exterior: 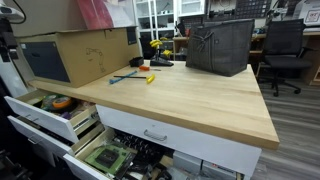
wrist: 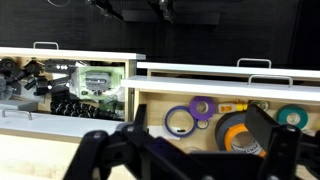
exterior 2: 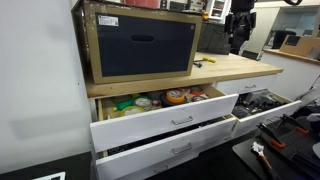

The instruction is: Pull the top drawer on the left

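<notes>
The top drawer [exterior: 35, 117] is pulled right out in both exterior views. It sits at the lower left of the frame in the first and around the lower middle in the second, with its white front and little silver bar handle [exterior 2: 182, 121] facing outward. You can see straight into it: an orange tape roll [exterior 2: 178, 97], plus purple and green rolls in the wrist view. There the drawer [wrist: 215, 73] fills the right half of the frame.

The gripper [wrist: 185, 150] hangs over the open drawers, in front of the wooden benchtop [exterior: 190, 95] along the bottom edge of the wrist view. Its dark fingers are spread wide with nothing between them, and it's well clear of the handle.

The drawer of circuit boards [exterior: 105, 158] lower down is out too. The wider drawer front [exterior: 160, 132] beside it looks pushed in. A cardboard box [exterior: 80, 55] and a grey tote bag [exterior: 220, 45] sit on top.
</notes>
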`<state>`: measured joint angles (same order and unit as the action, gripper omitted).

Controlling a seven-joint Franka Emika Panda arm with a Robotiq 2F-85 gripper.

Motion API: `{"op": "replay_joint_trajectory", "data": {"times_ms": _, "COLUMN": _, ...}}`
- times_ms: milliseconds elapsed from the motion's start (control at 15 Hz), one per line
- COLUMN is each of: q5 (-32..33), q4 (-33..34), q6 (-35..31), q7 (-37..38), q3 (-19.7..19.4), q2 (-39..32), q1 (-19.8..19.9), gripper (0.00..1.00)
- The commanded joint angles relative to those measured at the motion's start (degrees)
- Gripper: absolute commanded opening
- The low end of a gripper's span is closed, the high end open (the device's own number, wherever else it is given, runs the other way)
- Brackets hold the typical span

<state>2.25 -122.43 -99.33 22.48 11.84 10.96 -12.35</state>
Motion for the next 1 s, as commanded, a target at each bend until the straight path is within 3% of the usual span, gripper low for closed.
{"op": "replay_joint_trajectory", "data": {"times_ms": 0, "q5": -0.4, "q4": 1.1, "q6": 2.2, "q7": -2.0, "q3": -1.0, "q2": 1.5, "q1": 2.4, "gripper": 1.00}}
{"op": "replay_joint_trajectory", "data": {"times_ms": 533, "q5": -0.5, "q4": 3.2, "q6": 4.9, "q7": -1.4, "q3": -3.5, "q2": 0.5, "q1": 5.9, "gripper": 1.00}}
{"op": "replay_joint_trajectory", "data": {"times_ms": 800, "q5": -4.3, "q4": 4.6, "q6": 6.2, "q7": 5.8, "q3": -3.5, "q2": 0.1, "q1": 6.9, "gripper": 1.00}}
{"op": "replay_joint_trajectory", "data": {"times_ms": 933, "q5": -2.6, "q4": 2.6, "q6": 4.0, "q7": 2.7, "q3": -3.6, "q2": 0.9, "q1": 6.8, "gripper": 1.00}}
